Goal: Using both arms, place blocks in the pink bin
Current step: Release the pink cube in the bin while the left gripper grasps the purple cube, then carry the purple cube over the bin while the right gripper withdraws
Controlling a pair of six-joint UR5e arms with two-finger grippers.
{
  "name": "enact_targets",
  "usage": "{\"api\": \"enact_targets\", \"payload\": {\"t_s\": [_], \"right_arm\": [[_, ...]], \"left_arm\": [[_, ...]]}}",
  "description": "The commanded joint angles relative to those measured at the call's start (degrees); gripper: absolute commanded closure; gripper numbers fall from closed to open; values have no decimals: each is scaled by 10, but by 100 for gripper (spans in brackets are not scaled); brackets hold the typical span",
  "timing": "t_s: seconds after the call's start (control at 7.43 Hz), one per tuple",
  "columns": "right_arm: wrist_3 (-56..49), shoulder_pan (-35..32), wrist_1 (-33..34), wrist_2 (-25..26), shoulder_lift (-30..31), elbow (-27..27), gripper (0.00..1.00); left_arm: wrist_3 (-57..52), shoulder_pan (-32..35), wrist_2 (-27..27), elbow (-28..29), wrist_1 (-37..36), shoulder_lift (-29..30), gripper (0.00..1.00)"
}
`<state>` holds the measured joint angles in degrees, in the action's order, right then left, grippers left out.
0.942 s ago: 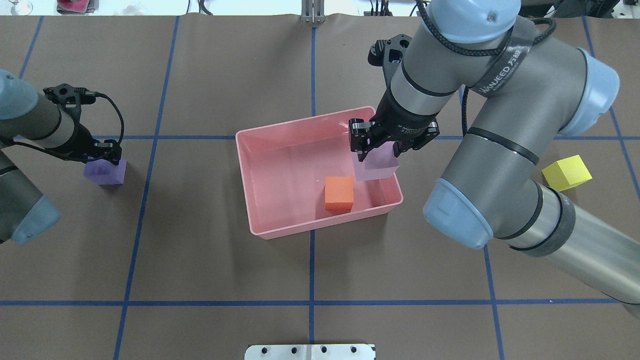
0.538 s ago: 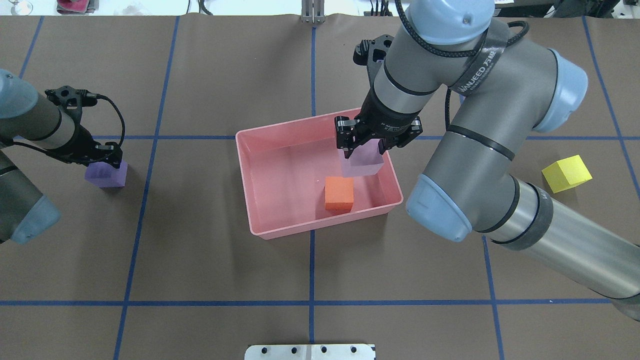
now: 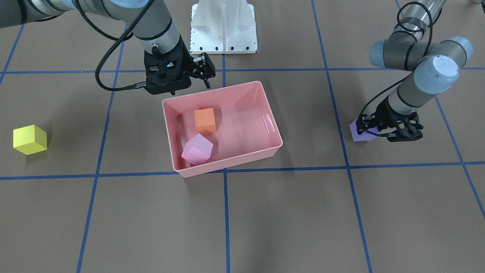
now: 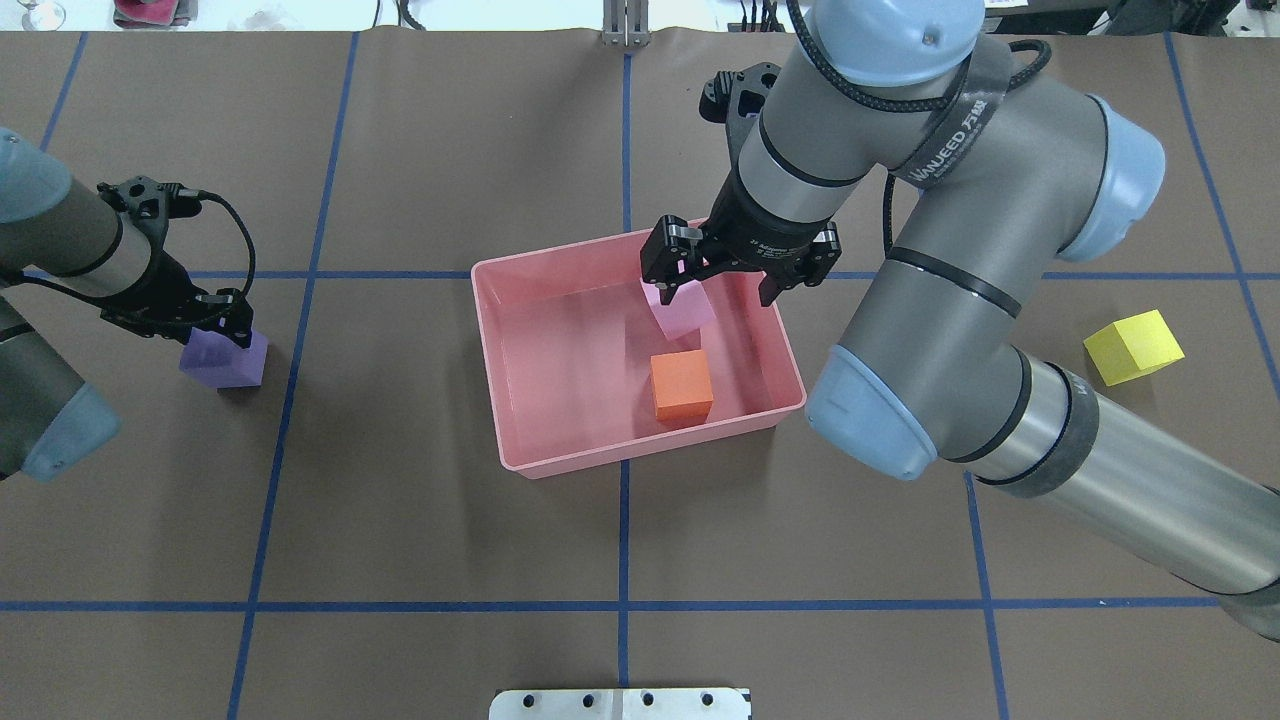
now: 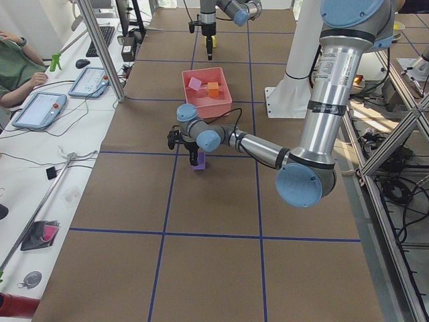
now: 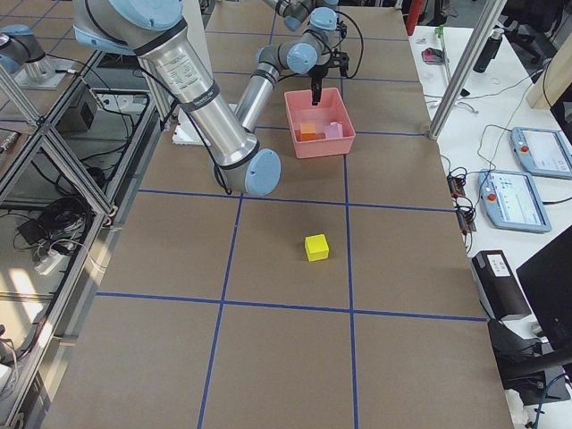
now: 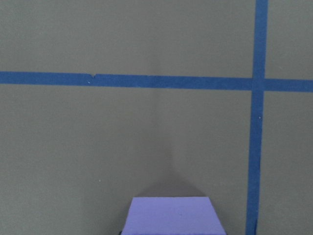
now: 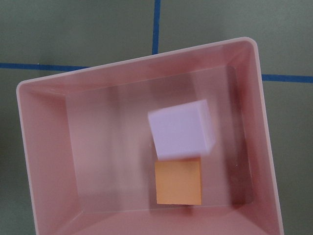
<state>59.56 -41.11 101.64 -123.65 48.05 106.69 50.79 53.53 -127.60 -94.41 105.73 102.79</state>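
Right tool point(image 4: 717, 288) spread wide and empty above bin point(image 4: 560, 462) at counter centre. Lilac block point(image 4: 683, 308) lies tilted inside, beside orange block point(image 4: 682, 386). Left tool point(image 4: 218, 328) pinches purple block point(image 4: 225, 362) near counter's left edge. Yellow block point(image 4: 1133, 345) sits near right edge. Foam looks light and squashy; grip opposite flat faces.

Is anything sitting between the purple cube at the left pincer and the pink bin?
Nothing visible does. Between the small purple foam cube under the left pincer and the shallow salmon-pink plastic bin, only brown table covering and a blue tape line show.
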Motion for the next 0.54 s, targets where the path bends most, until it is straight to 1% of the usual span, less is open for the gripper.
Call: {"api": "enact_targets", "payload": {"t_s": [0.0,0.13,0.27,0.4], "right_arm": [[-7,-17,3,-4,12,2,0],[-15,-44,2,-6,32,4,0],[-58,-69,4,-9,59,11,0],[-124,-100,5,-11,95,21,0]], "left_arm": [[-1,41,-39,-43,-136,69,100],[-1,44,-39,-79,-241,126,100],[4,47,-38,-104,-346,203,100],[24,45,-39,-117,-427,267,100]]}}
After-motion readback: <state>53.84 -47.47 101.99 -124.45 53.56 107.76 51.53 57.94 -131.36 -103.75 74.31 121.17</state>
